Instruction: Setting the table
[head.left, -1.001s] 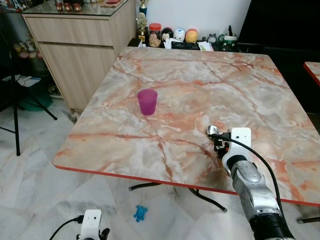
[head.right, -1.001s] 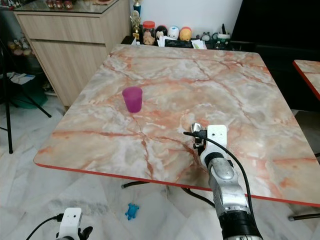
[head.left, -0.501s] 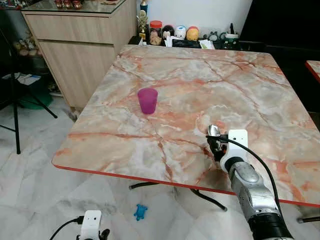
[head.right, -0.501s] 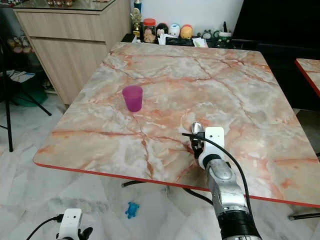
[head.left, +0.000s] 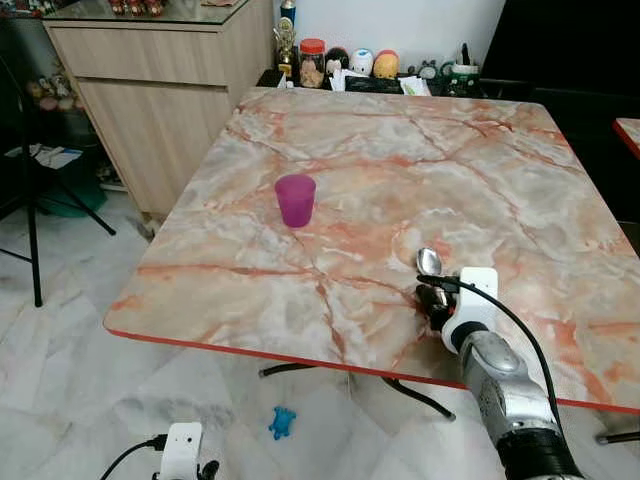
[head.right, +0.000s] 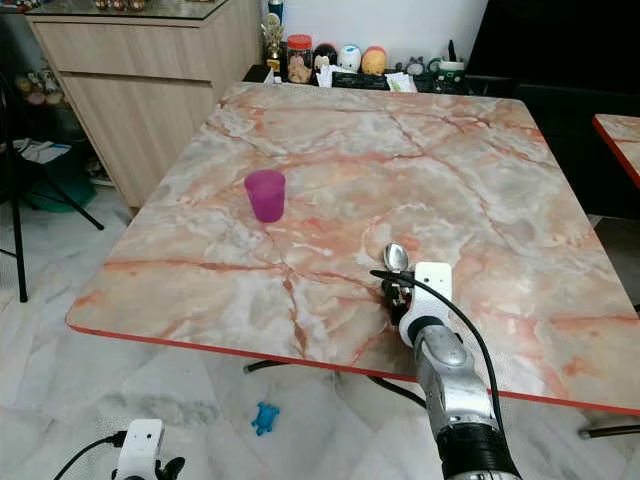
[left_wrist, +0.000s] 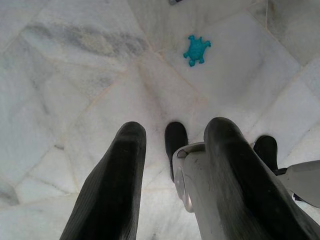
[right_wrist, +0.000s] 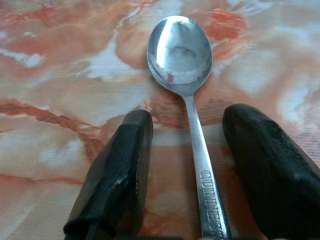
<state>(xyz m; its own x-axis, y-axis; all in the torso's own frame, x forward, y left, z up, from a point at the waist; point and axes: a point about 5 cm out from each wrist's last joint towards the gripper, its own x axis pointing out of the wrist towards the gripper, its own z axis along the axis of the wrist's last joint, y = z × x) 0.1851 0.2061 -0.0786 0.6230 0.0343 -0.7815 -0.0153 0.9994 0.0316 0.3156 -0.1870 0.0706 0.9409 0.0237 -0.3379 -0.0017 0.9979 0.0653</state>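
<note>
A steel spoon (right_wrist: 180, 47) lies flat on the marble table (head.left: 400, 150), near its front edge, bowl pointing away from me. My right gripper (right_wrist: 190, 120) rests low over the spoon's handle, open, one black finger (right_wrist: 125, 165) on each side and neither touching it. In the left eye view that gripper (head.left: 436, 298) sits just in front of the spoon (head.left: 429, 262). A purple cup (head.left: 295, 200) stands upright to the left, well apart from the spoon. My left gripper (left_wrist: 170, 135) hangs idle and open above the floor.
A wooden cabinet (head.left: 160, 90) stands at the back left. Jars and figurines (head.left: 360, 65) line the table's far edge. A blue turtle toy (head.left: 282, 421) lies on the tiled floor under the table. A second table's red edge (head.left: 630, 135) shows at right.
My right gripper has drawn back a little toward the table's front edge. The spoon stays where it was, with more of its bowl showing. The cup has not moved.
</note>
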